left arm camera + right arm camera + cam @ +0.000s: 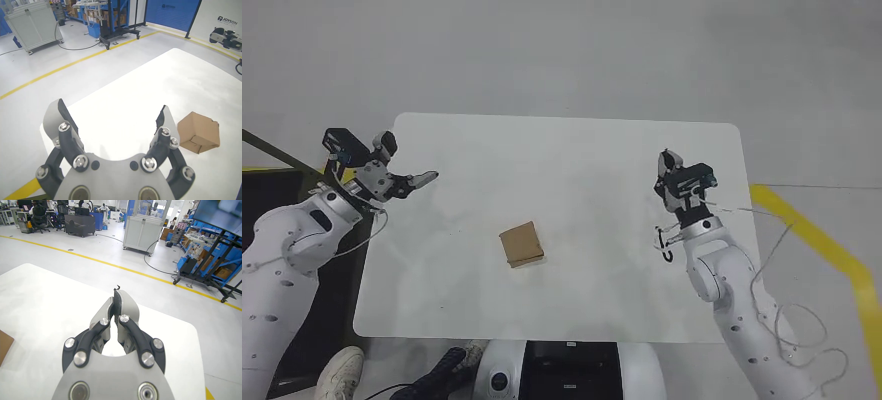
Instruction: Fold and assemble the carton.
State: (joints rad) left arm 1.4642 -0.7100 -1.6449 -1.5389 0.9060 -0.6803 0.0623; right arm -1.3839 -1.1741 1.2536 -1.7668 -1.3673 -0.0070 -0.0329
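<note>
Left pincer [112,109], spread wide, hangs at the counter's [592,160] 9 o'clock edge. The carton [521,243] sits near centre, toward 7 o'clock. Right pincer [115,294], closed empty, hangs at 3 o'clock. Pushed from one side only, the light carton could slide or crush.

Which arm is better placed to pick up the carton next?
Left, probably: the left gripper is open and nearer the carton; the right gripper is shut and farther off.

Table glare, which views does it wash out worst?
Left wrist view: table glares near-white around the open left fingers, carton readable; right wrist view: similar glare around the shut right fingers; top view: table evenly lit, no hot spot.
</note>
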